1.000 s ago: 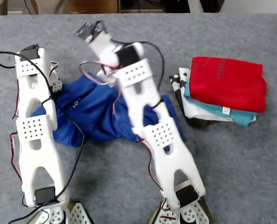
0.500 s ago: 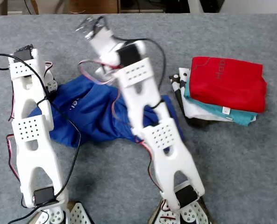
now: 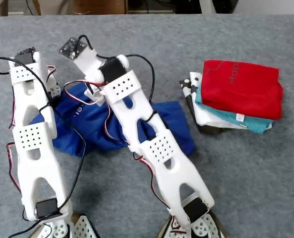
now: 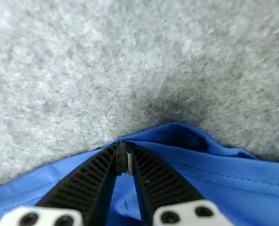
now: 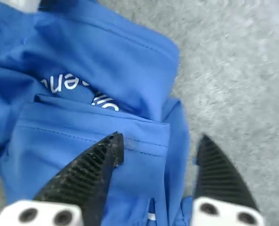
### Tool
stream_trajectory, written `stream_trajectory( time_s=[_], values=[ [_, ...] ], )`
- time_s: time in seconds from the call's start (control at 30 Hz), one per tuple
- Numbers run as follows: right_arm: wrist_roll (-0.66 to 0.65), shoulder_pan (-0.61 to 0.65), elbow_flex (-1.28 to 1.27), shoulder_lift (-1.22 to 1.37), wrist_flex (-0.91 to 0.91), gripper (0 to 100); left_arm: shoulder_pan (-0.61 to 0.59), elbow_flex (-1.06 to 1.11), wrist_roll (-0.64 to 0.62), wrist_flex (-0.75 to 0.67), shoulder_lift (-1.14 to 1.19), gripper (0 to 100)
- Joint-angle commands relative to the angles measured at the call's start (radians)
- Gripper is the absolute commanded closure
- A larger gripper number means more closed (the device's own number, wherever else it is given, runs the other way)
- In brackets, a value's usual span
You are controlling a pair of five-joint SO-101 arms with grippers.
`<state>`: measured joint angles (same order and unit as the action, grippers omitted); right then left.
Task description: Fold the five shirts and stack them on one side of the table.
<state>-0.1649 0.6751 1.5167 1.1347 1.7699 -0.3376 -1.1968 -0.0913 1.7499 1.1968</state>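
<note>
I'm watching the right arm swing its wrist over toward the left arm in the last second, so the right gripper (image 5: 160, 141) is now hanging over the upper part of the blue shirt (image 3: 94, 124), near where the left one is working. Its jaws are standing wide apart with nothing between them; the wrist view is showing a hemmed fold of blue cloth just beneath them. With that arm still across the shirt, the shirt's right-hand portion is lying much as before on the grey table (image 3: 265, 188).

The left gripper (image 4: 124, 157) is pinching the shirt's far edge, jaws clenched on a thin lip of fabric right where cloth meets table. That arm has shifted slightly leftward and is now holding there.

The blue shirt is sitting crumpled between the two arms, well apart from the stack topped by the red shirt (image 3: 241, 89) on the right side. I'm reading this as the right arm lining up a second grip, so the last shirt's fold is only beginning.
</note>
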Motion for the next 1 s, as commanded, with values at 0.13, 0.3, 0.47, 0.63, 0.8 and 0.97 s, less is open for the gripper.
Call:
stream_trajectory(
  time_s=[0.13, 0.3, 0.47, 0.63, 0.8, 0.97],
  values=[
    [0.006, -0.027, 0.01, 0.033, -0.011, 81.8, -0.051, -0.011, 0.012, 0.011, 0.005, 98],
    [0.005, -0.03, 0.025, 0.031, -0.006, 95.7, -0.051, -0.011, 0.012, 0.011, 0.005, 98],
    [-0.029, -0.031, 0.147, 0.031, 0.015, 96.8, -0.051, -0.011, 0.012, 0.011, 0.005, 98],
    [-0.029, -0.056, 0.107, -0.051, 0.015, 96.9, -0.052, -0.011, 0.012, 0.011, 0.005, 98],
    [-0.037, -0.09, 0.048, -0.122, 0.012, 96.4, -0.052, -0.011, 0.012, 0.011, 0.005, 98],
    [-0.037, -0.127, 0.033, -0.12, 0.012, 96.7, -0.052, -0.011, 0.012, 0.011, 0.005, 98]
  ],
)
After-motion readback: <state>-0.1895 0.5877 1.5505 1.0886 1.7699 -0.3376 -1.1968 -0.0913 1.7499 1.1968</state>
